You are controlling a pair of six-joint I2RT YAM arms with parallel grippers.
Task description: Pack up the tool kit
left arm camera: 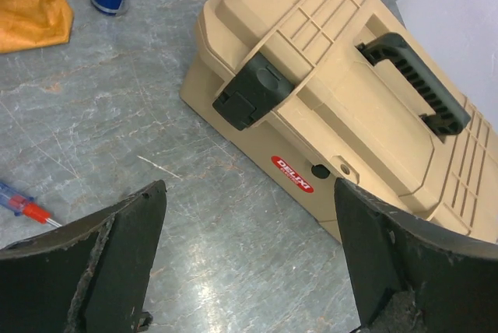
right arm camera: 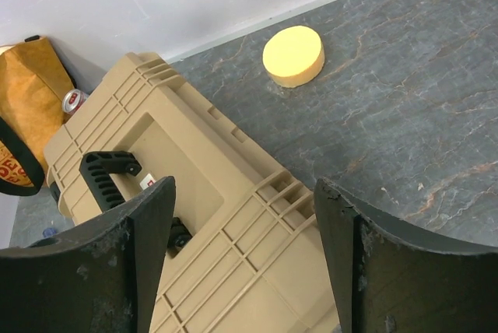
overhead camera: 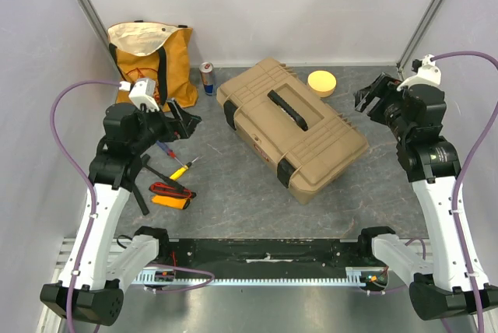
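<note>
The tan toolbox [overhead camera: 292, 128] lies shut in the middle of the table, black handle [overhead camera: 289, 109] on its ribbed lid, black latches [overhead camera: 233, 113] closed. It shows in the left wrist view [left arm camera: 366, 107] and the right wrist view [right arm camera: 233, 271]. A yellow-handled screwdriver [overhead camera: 181, 168], a red-blue screwdriver [overhead camera: 166, 148] and an orange-black meter [overhead camera: 171, 194] lie on the table left of the box. My left gripper [overhead camera: 187, 121] is open and empty, above the tools, pointing at the box's left end. My right gripper [overhead camera: 372, 96] is open and empty, above the box's right end.
An orange-and-cream tote bag [overhead camera: 152, 57] stands at the back left with a drink can [overhead camera: 207, 78] beside it. A yellow round sponge [overhead camera: 321, 82] lies behind the toolbox. Grey walls close in the back and sides.
</note>
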